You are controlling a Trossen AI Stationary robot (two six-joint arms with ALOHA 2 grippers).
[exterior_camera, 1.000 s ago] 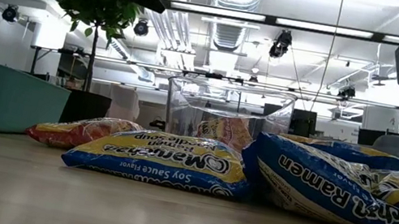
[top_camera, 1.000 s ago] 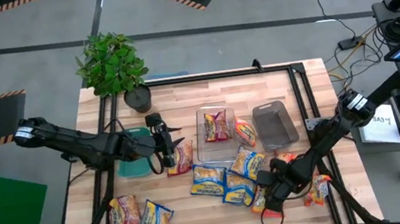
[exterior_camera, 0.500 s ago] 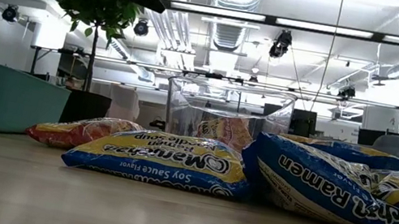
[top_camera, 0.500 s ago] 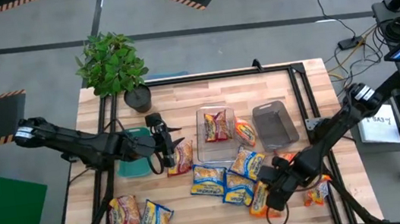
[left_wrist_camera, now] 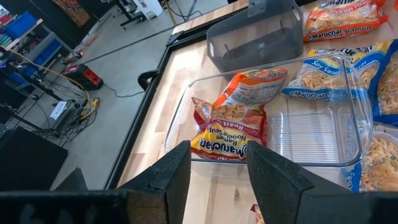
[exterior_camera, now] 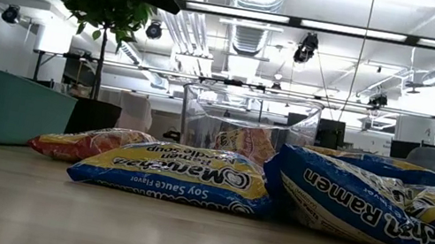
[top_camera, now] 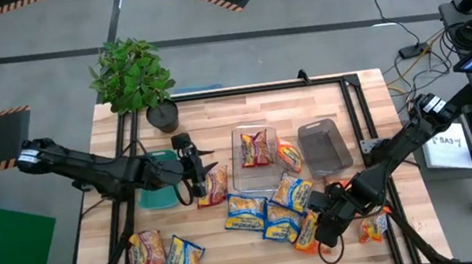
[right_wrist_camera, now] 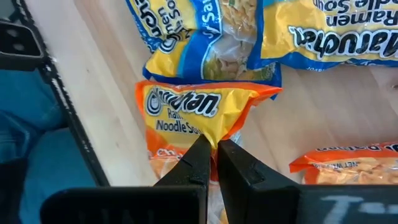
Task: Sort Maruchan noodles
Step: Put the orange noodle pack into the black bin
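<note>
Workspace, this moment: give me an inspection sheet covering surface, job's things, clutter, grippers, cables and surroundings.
Surface: wooden table, black frame rails.
Job's things: Maruchan packets clustered at the front; one maroon packet lies in the clear bin; grey bin holds nothing visible; teal bin partly hidden.
Clutter: potted plant at the back left corner.
Grippers: left gripper open beside the teal bin; right gripper shut on an orange-edged packet.
Cables: several on the floor, back right.
Surroundings: monitor and keyboard on the right; a person's clothing seen beyond the table edge.

Yellow packets (top_camera: 246, 212) edged blue, orange or maroon; teal bin (top_camera: 159, 195); pale wood table (top_camera: 216, 116).
</note>
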